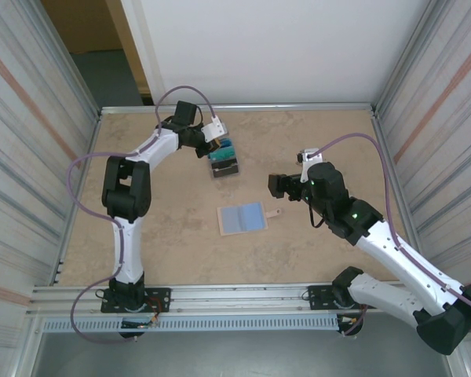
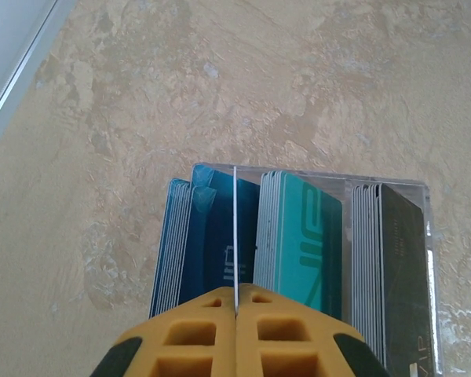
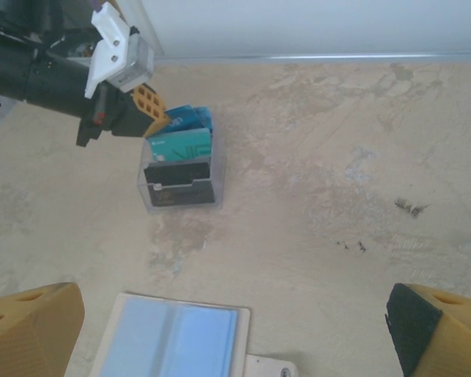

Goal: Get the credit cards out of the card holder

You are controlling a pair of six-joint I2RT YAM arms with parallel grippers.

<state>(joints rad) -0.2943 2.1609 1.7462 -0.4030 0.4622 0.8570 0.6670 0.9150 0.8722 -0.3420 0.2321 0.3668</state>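
Note:
The card holder lies open and flat on the table, pale-blue lining up, its tan tab pointing right; it also sits at the bottom of the right wrist view. My left gripper is shut on one credit card, seen edge-on as a thin white line. It hangs over a clear box holding upright stacks of blue, teal and dark cards. My right gripper stands open above the card holder, nothing between its fingers.
The clear box stands behind the card holder, toward the back left, with my left gripper over it. Metal walls fence the table on both sides and a rail runs along the back. My right gripper hovers right of centre.

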